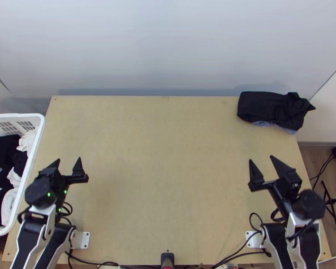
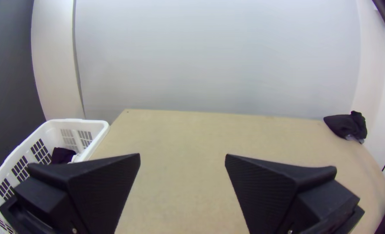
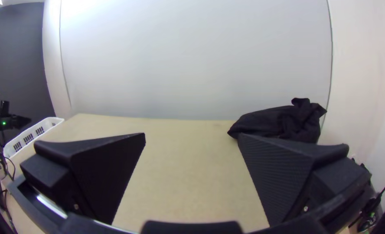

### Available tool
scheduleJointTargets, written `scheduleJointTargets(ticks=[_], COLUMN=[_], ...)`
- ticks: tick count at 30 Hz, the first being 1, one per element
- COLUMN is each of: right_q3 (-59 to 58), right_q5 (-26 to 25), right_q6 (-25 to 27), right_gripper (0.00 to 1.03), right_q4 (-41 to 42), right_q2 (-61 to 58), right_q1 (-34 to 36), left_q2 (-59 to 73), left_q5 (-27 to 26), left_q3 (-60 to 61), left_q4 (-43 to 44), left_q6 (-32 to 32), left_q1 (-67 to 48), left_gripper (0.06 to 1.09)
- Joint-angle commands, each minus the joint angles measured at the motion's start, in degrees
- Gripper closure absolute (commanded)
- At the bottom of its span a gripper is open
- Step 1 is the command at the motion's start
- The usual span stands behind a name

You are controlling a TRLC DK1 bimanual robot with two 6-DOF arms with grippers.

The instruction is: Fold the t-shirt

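In the top view my left gripper [image 1: 69, 162] stands open over the table's left side, with nothing between its fingers. My right gripper [image 1: 260, 160] is open over the right side, also holding nothing. Both open grippers appear in their wrist views, the left gripper [image 2: 182, 157] and the right gripper [image 3: 191, 136]. A dark cloth bundle [image 1: 271, 107] lies folded and partly bunched at the table's far right corner, with bluish fabric under its near edge; whether it is the t-shirt I cannot tell. Neither gripper touches the dark bundle [image 3: 279, 121].
A white basket [image 1: 39, 134] holding black and white clothes stands against the table's left edge. Between the arms stretches the wooden table [image 1: 163, 170], with a wall behind it. Cables [image 1: 239, 249] run along the near edge, and a black stand [image 1: 331, 201] is beyond the right side.
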State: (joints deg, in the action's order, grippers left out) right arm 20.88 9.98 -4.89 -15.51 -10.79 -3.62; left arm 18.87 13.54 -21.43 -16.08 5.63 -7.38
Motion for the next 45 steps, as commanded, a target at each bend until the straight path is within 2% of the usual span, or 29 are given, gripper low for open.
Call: scheduleJointTargets(ticks=[1,8,11,15,18,22,24,26,28,36,45], right_q3=[-5.9,-7.7,-8.8,-9.0,-9.0,-9.0,-10.6,-13.2,-14.7,-17.5,-17.5], right_q5=[-0.5,-0.4,-0.3,-0.3,-0.4,-0.5,-0.5,-0.6,-0.5,-0.6,-0.6], right_q6=[0.3,0.1,0.7,0.7,0.7,1.8,3.1,5.1,7.1,5.3,5.6], right_gripper=[0.04,0.04,0.04,0.04,0.04,0.04,0.04,0.04,0.04,0.04,0.04], right_q4=[-0.4,-0.5,-0.4,-0.1,0.0,0.1,2.9,7.1,7.2,6.9,6.9], right_q2=[11.0,11.1,11.0,11.1,11.1,11.1,11.1,11.1,11.1,10.8,10.9], right_q1=[-0.7,-1.0,-1.9,-2.6,-2.4,1.1,1.9,2.3,3.1,1.4,0.6], left_q2=[-11.6,-16.1,-16.5,-17.3,-19.0,-19.0,-19.0,-19.0,-19.0,-18.8,-18.9], left_q5=[0.1,-0.1,-1.9,-3.0,-3.1,-3.0,-3.1,-3.1,-3.1,-3.9,-4.5], left_q3=[7.8,9.6,9.7,13.1,15.6,18.1,18.1,18.1,18.1,18.1,18.0], left_q4=[0.4,0.3,0.5,6.0,6.4,6.2,6.3,6.3,6.3,6.1,5.9], left_q6=[0.3,-1.2,-1.2,-1.1,-2.1,-4.1,-5.4,-4.8,-4.2,-0.7,-0.1], left_q1=[-0.1,-0.5,-0.8,-0.6,-0.4,0.5,0.6,0.3,0.1,1.0,4.0], left_gripper=[0.13,0.13,0.13,0.13,0.12,0.12,0.11,0.11,0.11,0.11,0.11])
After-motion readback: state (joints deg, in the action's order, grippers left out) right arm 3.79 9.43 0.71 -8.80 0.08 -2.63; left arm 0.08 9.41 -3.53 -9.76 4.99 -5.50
